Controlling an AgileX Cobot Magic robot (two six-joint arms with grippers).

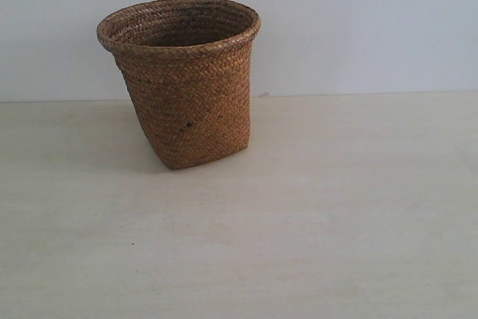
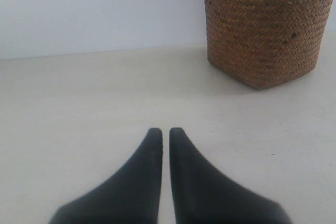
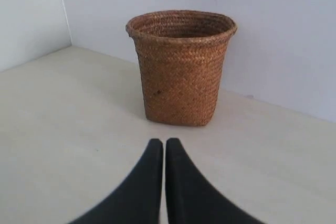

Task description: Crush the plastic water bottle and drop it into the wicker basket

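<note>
The wicker basket [image 1: 183, 84] stands upright at the back of the table, left of centre, with a small dark mark on its side. It also shows in the left wrist view [image 2: 268, 30] and the right wrist view [image 3: 181, 66]. The plastic water bottle is out of view in every frame. My left gripper [image 2: 165, 131] is shut with nothing between its black fingers, low over the table and short of the basket. My right gripper [image 3: 164, 142] is shut and empty too, facing the basket from a distance. Neither gripper appears in the exterior view.
The pale wooden table [image 1: 336, 222] runs back to a white wall [image 1: 358, 28]. A second wall meets it in a corner in the right wrist view [image 3: 31, 14], off to one side of the basket.
</note>
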